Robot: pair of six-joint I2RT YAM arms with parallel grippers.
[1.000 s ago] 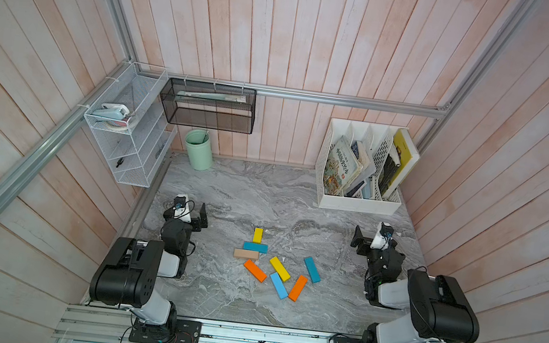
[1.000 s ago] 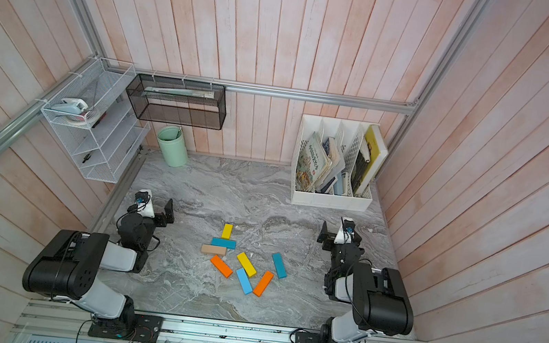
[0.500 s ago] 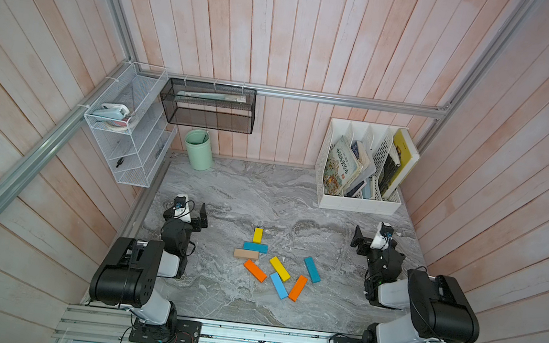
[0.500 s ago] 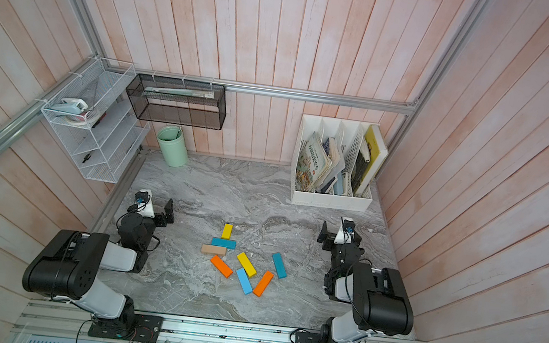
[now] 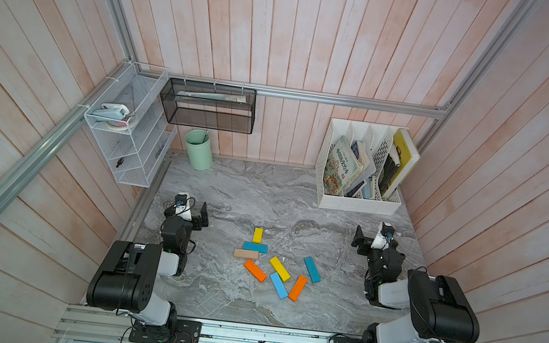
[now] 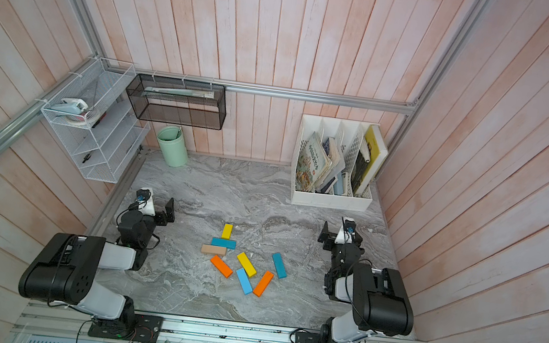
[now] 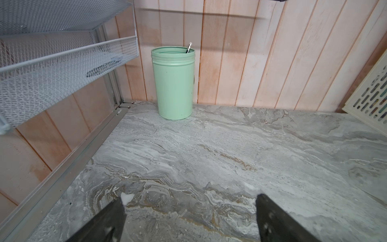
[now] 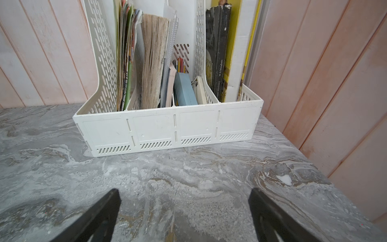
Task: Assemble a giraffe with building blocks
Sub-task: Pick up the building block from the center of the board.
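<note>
The blocks (image 6: pixel 246 264) lie flat on the table (image 5: pixel 227 188), in the open stretch between the two grippers and well apart from both. In both top views they read as a loose scatter, not a giraffe, so I judge the step in hand to be the first pick.

The left gripper (image 7: pixel 189 199) has its jaws wide apart over bare table, nothing between them, and a green cup (image 7: pixel 173 83) ahead of the tips. The right gripper (image 8: pixel 184 191) is likewise spread and empty, facing a file rack (image 8: pixel 167 130). No block shows ahead of either pair of jaws, so each arm must swing inward first.

The outer teal block (image 5: pixel 312 269) looks the easiest start. It lies on the right gripper's side, clear of its neighbours. Coming straight down, with the jaws turned to straddle its narrow width at mid-length, should keep it from twisting.

The rest are crowded. The light blue block (image 5: pixel 279 286) and an orange block (image 5: pixel 297 288) nearly meet at their ends, and a yellow block (image 5: pixel 279 268) lies just beside them. There, wide jaws could knock a neighbour, so take the free pieces first and work one arm at a time.
</note>
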